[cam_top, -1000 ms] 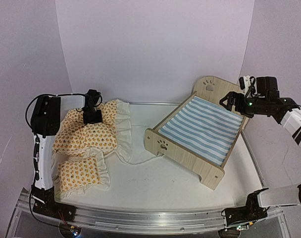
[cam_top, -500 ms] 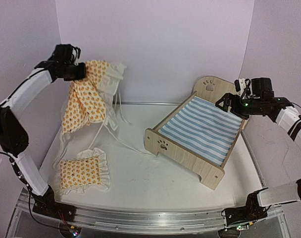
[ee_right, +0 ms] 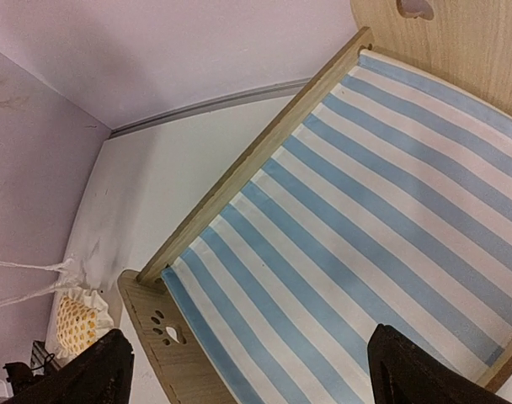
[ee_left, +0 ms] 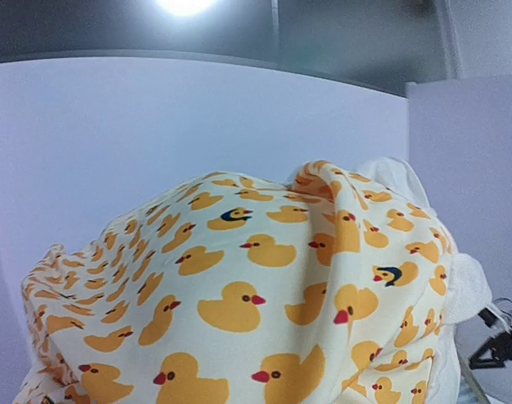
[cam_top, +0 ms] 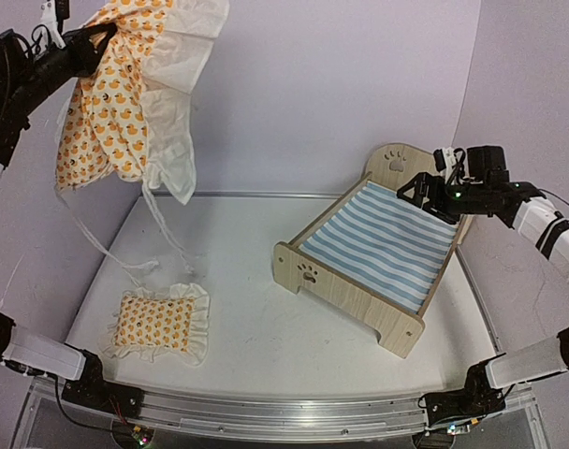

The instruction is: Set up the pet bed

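top external view: the pet bed (cam_top: 373,257) sits right of centre on the desk (cam_top: 266,327). it looks light and stiff, best gripped by its wooden edge. right claw (cam_top: 417,193) hangs wide open and empty over its far end. left claw (cam_top: 95,42), upper left, is clamped on the blanket (cam_top: 125,103).

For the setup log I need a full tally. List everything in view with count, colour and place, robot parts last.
pet bed: one, light plywood with paw-print cutouts, right half of the table, set at an angle
mattress: one, blue-and-white striped, lying in the bed frame
blanket: one, orange duck print with white ruffle, hanging in the air at the upper left, thin ties trailing to the table
pillow: one, same duck print and ruffle, flat at the front left of the table
table: one, white, walled by a pale backdrop
left arm: one, black, held high at the upper left, jaws shut on the blanket
right arm: one, black and white, over the headboard end of the bed, jaws open, holding nothing
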Robot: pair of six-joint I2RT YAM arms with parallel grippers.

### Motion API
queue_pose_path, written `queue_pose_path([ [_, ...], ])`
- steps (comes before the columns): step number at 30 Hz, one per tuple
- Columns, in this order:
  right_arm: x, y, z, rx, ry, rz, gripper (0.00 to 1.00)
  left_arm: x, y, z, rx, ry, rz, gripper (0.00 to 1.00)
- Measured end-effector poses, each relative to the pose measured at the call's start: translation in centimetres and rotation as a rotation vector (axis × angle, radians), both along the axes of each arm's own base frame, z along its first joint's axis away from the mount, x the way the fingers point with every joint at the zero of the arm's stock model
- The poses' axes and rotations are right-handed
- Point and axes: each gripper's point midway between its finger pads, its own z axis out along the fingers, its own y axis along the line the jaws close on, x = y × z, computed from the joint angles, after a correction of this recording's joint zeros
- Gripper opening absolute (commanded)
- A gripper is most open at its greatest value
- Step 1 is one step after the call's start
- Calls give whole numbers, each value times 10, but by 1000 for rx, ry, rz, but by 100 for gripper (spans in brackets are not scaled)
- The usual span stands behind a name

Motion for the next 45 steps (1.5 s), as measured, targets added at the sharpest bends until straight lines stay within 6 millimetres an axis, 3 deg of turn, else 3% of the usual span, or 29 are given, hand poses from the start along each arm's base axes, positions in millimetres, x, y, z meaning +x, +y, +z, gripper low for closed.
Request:
queue_pose_path([
  [2,1,8,-2,12,2,27,98,-2,-22,-12,40,5,-120,0],
  [5,0,22,-7,23,14,85,98,8,-65,-62,121,82,-305,0],
  [6,-1,28,-9,18,24,116,98,11,-82,-89,155,124,-365,0],
  [8,0,37,-8,11,30,159,98,16,-119,-165,242,253,-480,0],
  [10,1,46,5,14,8,207,98,5,-148,-243,329,397,-584,0],
  [12,1,53,25,34,-35,246,98,-15,-166,-302,408,500,-662,0],
  [13,0,59,40,53,-70,273,98,-29,-174,-329,451,544,-702,0],
  [16,-1,76,65,92,-130,333,98,-58,-186,-361,529,565,-777,0],
  [18,0,100,71,121,-137,390,98,-72,-190,-364,551,538,-810,0],
  [20,2,130,62,146,-101,445,98,-80,-188,-359,559,496,-816,0],
  [24,7,174,13,174,66,480,98,-76,-184,-337,533,428,-761,0],
  [26,1,187,-13,171,152,465,98,-68,-182,-328,499,420,-713,0],
  [29,-13,196,-30,183,213,417,98,-53,-180,-316,440,414,-632,0],
  [32,-32,188,-26,232,229,312,98,-43,-178,-308,392,414,-579,0],
  [35,-37,166,5,335,188,171,98,-35,-175,-303,367,411,-539,0],
  [39,-37,156,37,542,161,70,98,-29,-173,-298,354,393,-501,0],
  [41,-36,168,37,600,185,62,98,-26,-172,-294,343,379,-483,0],
  [45,-44,217,18,647,274,105,98,-23,-172,-288,318,364,-472,0],
])
